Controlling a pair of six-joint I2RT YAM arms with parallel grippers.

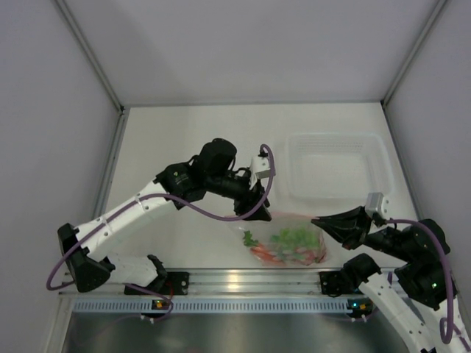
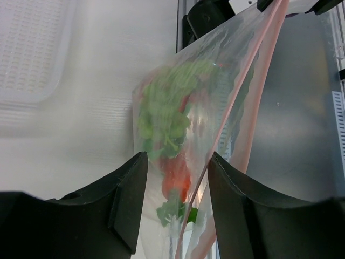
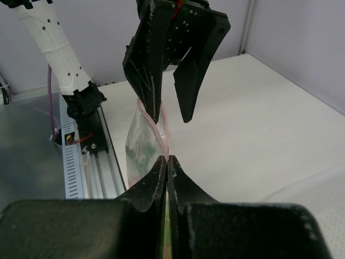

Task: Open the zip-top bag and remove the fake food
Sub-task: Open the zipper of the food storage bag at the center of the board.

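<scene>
While right fingers (image 3: 154, 181) pinch the zip-top bag (image 3: 141, 141) — left fingers (image 3: 148, 67) gape.

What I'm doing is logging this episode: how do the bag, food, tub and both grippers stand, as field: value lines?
bag: clear with a pink strip, held up between the two grippers
zip: cannot tell whether it is open
food: inside the bag; green and red-orange pieces show
right gripper: shut on the bag's strip
left gripper: open, one finger on each side of the strip
tub: on the table beyond the bag, apart from it
</scene>
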